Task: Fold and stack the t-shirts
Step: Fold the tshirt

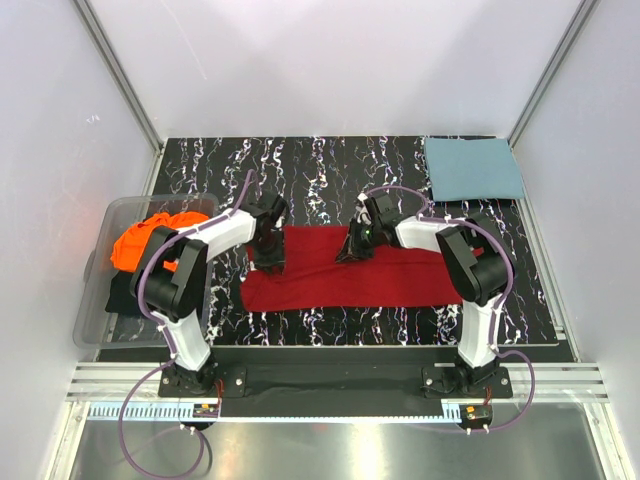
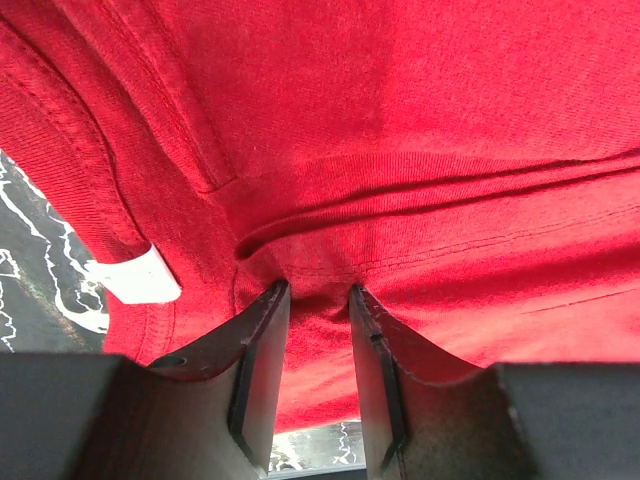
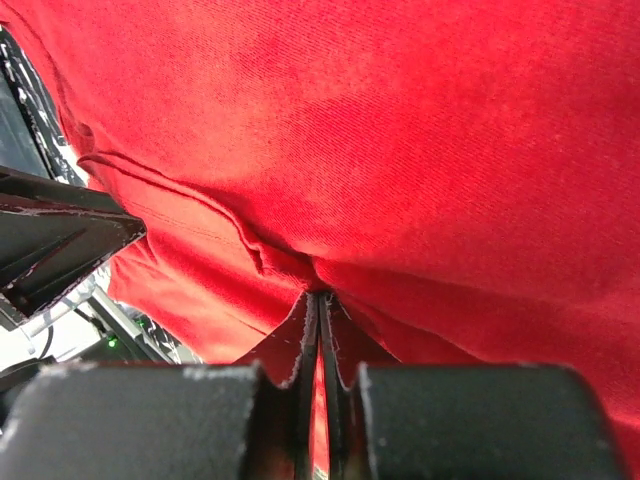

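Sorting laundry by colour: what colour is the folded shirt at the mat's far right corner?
Dusty teal-blue shirt, plain; clearest in the top external view.

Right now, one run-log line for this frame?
stage: folding red shirt | left gripper: part open at its hem | right gripper: pinching it | blue shirt: folded, far right

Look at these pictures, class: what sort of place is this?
Probably a robotics lab test cell: two arms bolted at a marbled black table, plain white walls around it, and a red t-shirt laid out for practice.
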